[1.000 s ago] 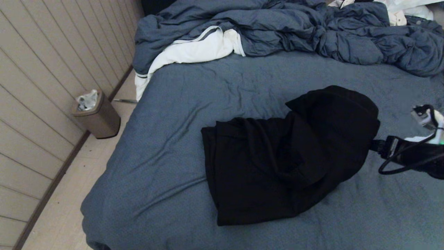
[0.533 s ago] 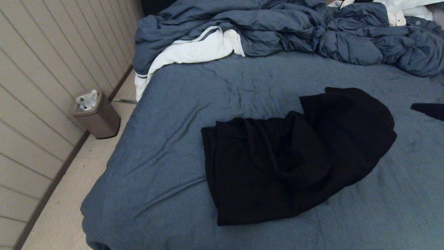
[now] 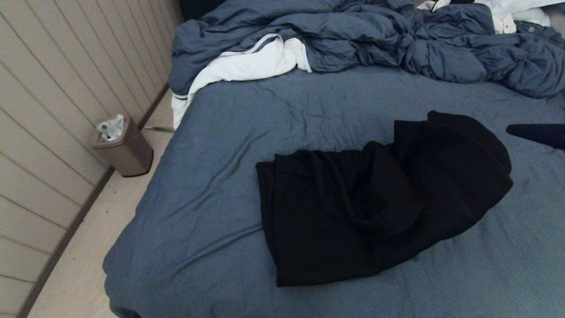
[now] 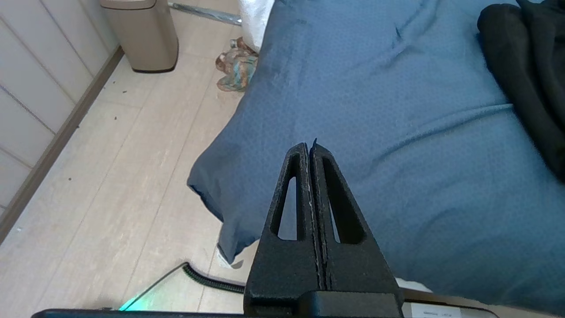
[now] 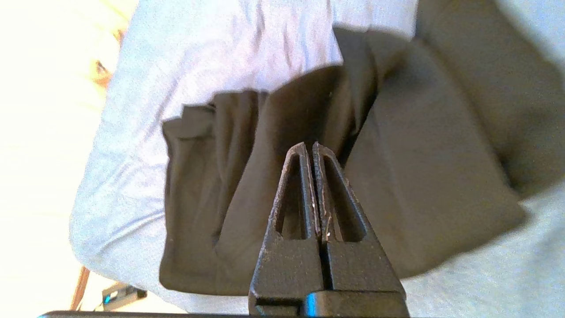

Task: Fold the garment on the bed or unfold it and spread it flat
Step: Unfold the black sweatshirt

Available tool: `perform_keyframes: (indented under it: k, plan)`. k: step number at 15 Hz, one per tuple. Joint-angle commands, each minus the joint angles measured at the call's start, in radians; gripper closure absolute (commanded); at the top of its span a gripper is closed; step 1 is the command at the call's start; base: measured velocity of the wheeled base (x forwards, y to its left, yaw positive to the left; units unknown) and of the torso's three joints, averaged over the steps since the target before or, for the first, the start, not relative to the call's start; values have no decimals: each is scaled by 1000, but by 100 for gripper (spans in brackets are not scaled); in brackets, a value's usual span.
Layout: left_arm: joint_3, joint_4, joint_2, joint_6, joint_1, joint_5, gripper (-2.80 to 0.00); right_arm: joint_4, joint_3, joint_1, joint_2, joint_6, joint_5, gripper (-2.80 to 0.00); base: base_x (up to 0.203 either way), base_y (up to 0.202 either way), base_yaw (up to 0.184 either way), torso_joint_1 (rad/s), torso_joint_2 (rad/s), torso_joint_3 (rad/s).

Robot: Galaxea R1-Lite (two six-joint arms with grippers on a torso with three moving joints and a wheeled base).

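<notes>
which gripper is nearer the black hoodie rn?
Right. The right gripper is shut and empty, hovering above the black hoodie, not touching it. The left gripper, also shut, sits parked over the bed corner, with the hoodie off to one side.

No lettering, label, brand, number or sign can be read anywhere in these views; a pale strip at the lower edge of the left wrist view, below the end effector, may carry print, but it is too small to make out.
</notes>
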Motion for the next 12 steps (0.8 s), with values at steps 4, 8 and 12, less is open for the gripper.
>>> perform_keyframes:
  k: [4, 8, 12]
  plan:
    - [0, -1, 0, -1, 0, 1, 0, -72, -65, 114, 302, 2, -146, 0, 0, 0, 0, 0, 0, 0]
    - [0, 1, 0, -1, 0, 1, 0, -92, -167, 136, 525, 0, -218, 0, 0, 0, 0, 0, 0, 0]
    - [0, -1, 0, -1, 0, 1, 0, -95, -166, 58, 612, 1, -230, 0, 0, 0, 0, 0, 0, 0]
